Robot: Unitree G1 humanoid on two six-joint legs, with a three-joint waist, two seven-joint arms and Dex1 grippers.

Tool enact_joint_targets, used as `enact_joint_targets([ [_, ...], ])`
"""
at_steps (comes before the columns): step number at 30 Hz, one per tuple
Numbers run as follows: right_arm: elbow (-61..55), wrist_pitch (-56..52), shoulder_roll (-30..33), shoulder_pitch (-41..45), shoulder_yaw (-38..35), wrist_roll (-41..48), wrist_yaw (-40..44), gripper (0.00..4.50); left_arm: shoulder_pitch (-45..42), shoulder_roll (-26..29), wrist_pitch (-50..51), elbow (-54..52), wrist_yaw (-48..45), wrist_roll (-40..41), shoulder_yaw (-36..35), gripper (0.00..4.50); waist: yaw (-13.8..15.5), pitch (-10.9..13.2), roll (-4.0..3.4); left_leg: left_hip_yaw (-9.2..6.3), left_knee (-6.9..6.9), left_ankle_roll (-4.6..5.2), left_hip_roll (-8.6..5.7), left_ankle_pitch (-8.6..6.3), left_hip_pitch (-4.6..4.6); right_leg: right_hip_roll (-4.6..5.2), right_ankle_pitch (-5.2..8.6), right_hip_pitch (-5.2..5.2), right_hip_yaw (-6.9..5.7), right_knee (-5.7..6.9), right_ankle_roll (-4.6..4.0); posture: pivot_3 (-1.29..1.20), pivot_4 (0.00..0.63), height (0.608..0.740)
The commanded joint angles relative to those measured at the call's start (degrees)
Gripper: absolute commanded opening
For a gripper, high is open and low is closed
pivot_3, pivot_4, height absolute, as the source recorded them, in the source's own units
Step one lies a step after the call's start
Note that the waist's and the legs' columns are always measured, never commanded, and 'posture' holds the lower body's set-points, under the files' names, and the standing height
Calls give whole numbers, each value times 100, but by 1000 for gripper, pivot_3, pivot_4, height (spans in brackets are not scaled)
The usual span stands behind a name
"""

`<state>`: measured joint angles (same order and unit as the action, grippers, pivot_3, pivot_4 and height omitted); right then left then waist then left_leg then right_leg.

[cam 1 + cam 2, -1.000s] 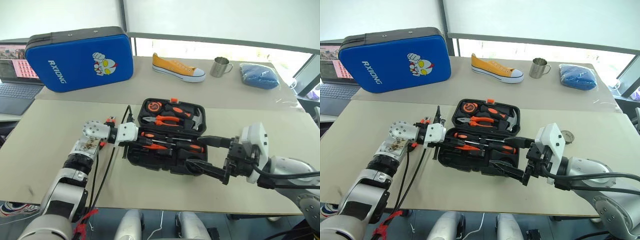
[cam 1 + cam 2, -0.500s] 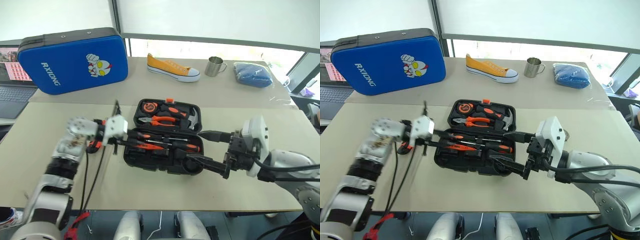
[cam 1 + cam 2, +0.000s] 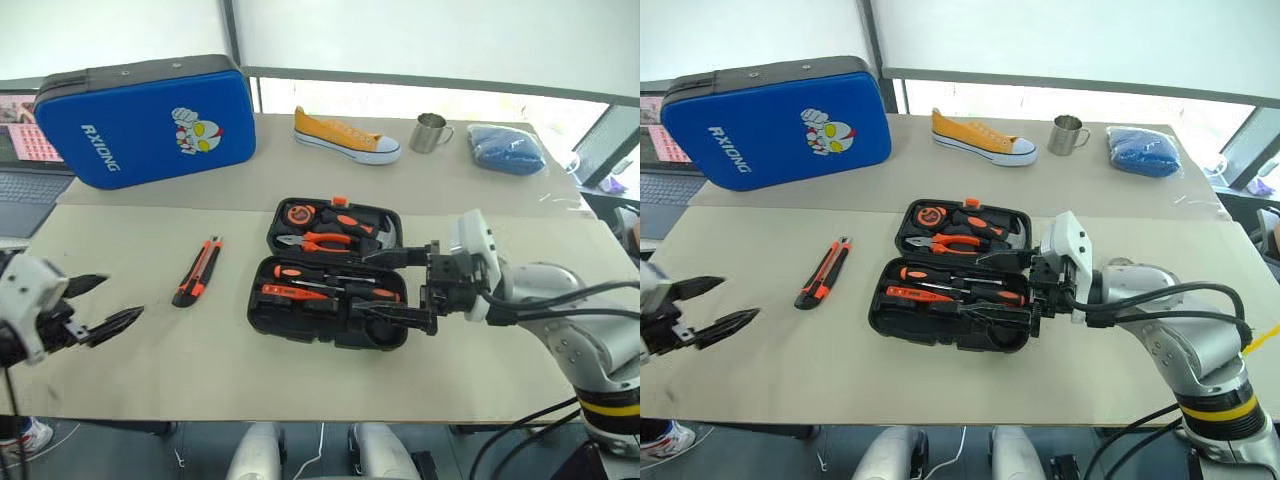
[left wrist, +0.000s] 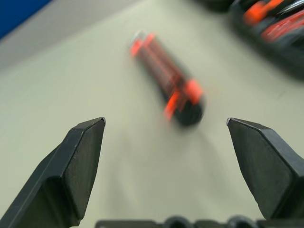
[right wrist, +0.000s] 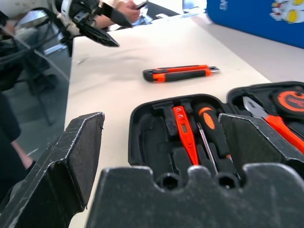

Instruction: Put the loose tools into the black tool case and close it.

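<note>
Your left gripper (image 3: 112,305) hangs at the near left edge of the tabletop (image 3: 130,240), fingers (image 4: 83,159) spread wide, nothing between them.

Your right gripper (image 3: 395,287) reaches in level from the right over the right end of the case, fingers (image 5: 78,152) spread wide, one above the upper half's edge, one above the lower half's front; whether either touches the case you cannot tell.

Black tool case (image 3: 330,270): lies open at the middle of the tabletop, both halves flat.
- Upper half: orange tape measure (image 3: 300,213), orange-handled pliers (image 3: 330,240), hammer (image 3: 385,237) in their recesses.
- Lower half: slim orange tester pen (image 3: 300,293), orange-and-black-handled screwdrivers (image 3: 370,292) lying lengthwise in the recesses.

Orange-black utility knife (image 3: 197,270): lies loose on the tabletop, left of the case and apart from it, between the case and your left gripper, touched by neither gripper.

On and beside the far board:
- Blue "RXIONG" cartoon case (image 3: 145,120), standing at the left.
- Yellow sneaker (image 3: 345,135), centre.
- Metal mug (image 3: 430,132), right of the sneaker.
- Blue cloth bundle (image 3: 505,148), far right.
- Laptop (image 3: 20,180), beyond the left edge beside the blue case.
</note>
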<state>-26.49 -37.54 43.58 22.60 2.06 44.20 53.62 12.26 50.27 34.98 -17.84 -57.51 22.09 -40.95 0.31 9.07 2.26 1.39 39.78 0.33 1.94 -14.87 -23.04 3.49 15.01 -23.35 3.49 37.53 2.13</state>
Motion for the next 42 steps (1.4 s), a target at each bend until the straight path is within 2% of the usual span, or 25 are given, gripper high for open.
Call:
enact_joint_targets([
  [1, -20, 190, -50, 140, -5, -117, 160, 4500, -278, 342, 877, -741, 360, 333, 280, 4434, 25, 0, 0, 1, 0, 0, 0, 0, 2, 0, 0, 5, 0, -1, 0, 0, 150, 740],
  [4, -151, 188, -83, 107, -19, -152, 156, 4500, -945, 750, 1785, -899, 669, 538, 906, 4434, 19, 0, 0, 2, -3, 0, -1, 0, 5, -2, -1, 4, 2, 2, -1, 0, 150, 740],
  [8, -400, 159, -161, -50, -80, -149, -20, 4500, -2516, 1139, 3578, -496, 1255, 727, 2112, 4434, -10, 1, -1, 1, -6, 0, -3, 0, 5, -11, -2, 0, 3, 5, -4, 0, 150, 740],
  [10, -553, 132, -243, -191, -104, -148, -192, 4500, -3553, 883, 4336, -37, 1660, 599, 2883, 4434, -32, 1, -2, 1, -6, 0, -13, 0, 5, -15, -2, 0, 4, 5, -3, 0, 150, 740],
  [13, -787, 117, -338, -409, -92, -208, -416, 4500, -4518, 495, 4813, 635, 1978, 431, 3750, 4434, -38, 1, -1, 0, -4, 0, -17, 0, 1, -21, -2, -2, 6, 6, -3, 0, 150, 740],
  [16, -957, 68, -391, -581, -161, -191, -605, 4500, -4995, 324, 4883, 1178, 2255, 155, 4288, 4434, -110, 3, 2, 2, -4, 0, -20, 0, -13, -19, -2, -16, 12, 10, -3, 0, 150, 740],
  [19, -1102, 34, -396, -765, -283, -119, -756, 4500, -5304, 208, 4919, 1572, 2274, 90, 4715, 4434, -142, 3, 4, 11, -3, -3, -22, 2, -52, -19, -3, -78, 29, 40, -4, 0, 150, 740],
  [24, -1236, 99, -381, -1019, -340, -179, -888, 4500, -5524, 137, 4641, 2194, 2366, -235, 5329, 4434, -111, 3, 4, 10, 1, -5, -23, 4, -62, -19, -3, -88, 29, 46, -5, 0, 150, 740],
  [27, -1268, 105, -393, -1076, -390, -147, -953, 4500, -5507, 120, 4604, 2301, 2337, -273, 5379, 3720, -108, 3, 4, 12, 4, -5, -24, 4, -59, -18, -2, -84, 31, 45, -4, 0, 150, 740],
  [31, -1291, 117, -368, -1149, -435, -152, -951, 4500, -5357, 37, 4761, 2163, 2344, -221, 5304, 2234, -108, 3, 3, 12, 4, -5, -24, 4, -55, -18, -2, -82, 31, 47, -4, 0, 150, 740],
  [33, -1300, 96, -343, -1143, -462, -137, -944, 4500, -5302, -15, 4819, 2175, 2391, -221, 5230, 1665, -108, 3, 3, 12, 4, -5, -25, 4, -55, -17, -2, -80, 31, 46, -4, 0, 150, 740],
  [36, -1323, 26, -266, -1092, -514, -92, -938, 4500, -5245, -24, 4564, 2275, 2462, -335, 5101, 1665, -108, 1, 0, 13, 4, -5, -25, 4, -50, -17, -2, -78, 32, 47, -4, 0, 150, 740],
  [38, -1334, -8, -166, -1089, -563, -88, -905, 4500, -5319, 27, 4017, 2412, 2387, -462, 5060, 1665, -108, 1, -1, 12, 4, -5, -24, 4, -48, -18, -2, -77, 32, 48, -4, 0, 150, 740],
  [40, -1390, -83, 45, -1204, -677, -67, -839, 4500, -5665, 185, 1851, 2494, 1580, -720, 5123, 1664, -83, 3, 2, 13, 5, -7, -24, 6, -47, -18, -2, -75, 32, 48, -4, 0, 150, 740],
  [42, -1401, -179, 172, -1281, -766, 42, -801, 4500, -5800, 299, 744, 2471, 902, -842, 5239, 1664, -41, 15, 25, 15, 8, -13, -25, 14, -67, -18, -4, -88, 25, 46, -6, 0, 150, 740],
])
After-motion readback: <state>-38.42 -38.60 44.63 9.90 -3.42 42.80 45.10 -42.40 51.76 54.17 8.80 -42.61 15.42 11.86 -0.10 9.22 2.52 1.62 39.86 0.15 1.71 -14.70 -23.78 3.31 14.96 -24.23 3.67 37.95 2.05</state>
